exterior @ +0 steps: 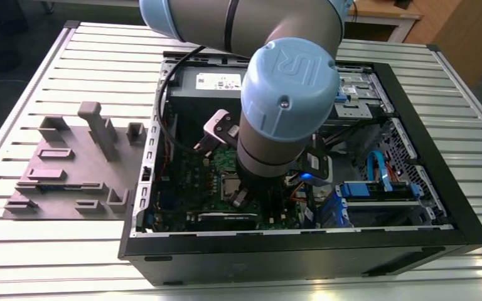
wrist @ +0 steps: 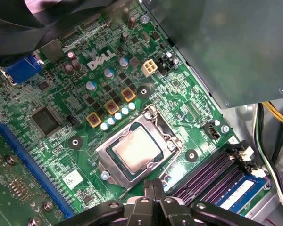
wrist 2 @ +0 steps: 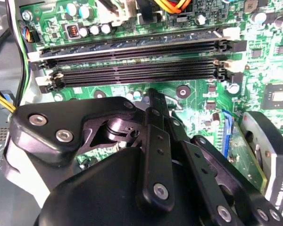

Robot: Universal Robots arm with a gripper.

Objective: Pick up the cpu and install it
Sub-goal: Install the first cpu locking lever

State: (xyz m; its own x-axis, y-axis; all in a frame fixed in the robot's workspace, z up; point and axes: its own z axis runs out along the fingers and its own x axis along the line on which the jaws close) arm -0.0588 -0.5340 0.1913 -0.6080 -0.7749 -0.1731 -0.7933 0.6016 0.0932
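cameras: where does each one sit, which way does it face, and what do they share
Exterior view: off the arm, above the slatted table, looking down into the open computer case; the arm's blue-capped joint blocks the middle.
First wrist view: on the arm, facing the green board; the cpu lies in its socket, the end effector at the edge.
Second wrist view: on the arm, facing the memory slots past the end effector.
All three share the board.

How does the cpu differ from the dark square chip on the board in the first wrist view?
The cpu has a pale silvery metal top; the dark chip is black. The cpu looks clearly larger than the dark chip. The cpu sits inside a metal socket frame; the dark chip lies bare on the green board. Both are flat and square.
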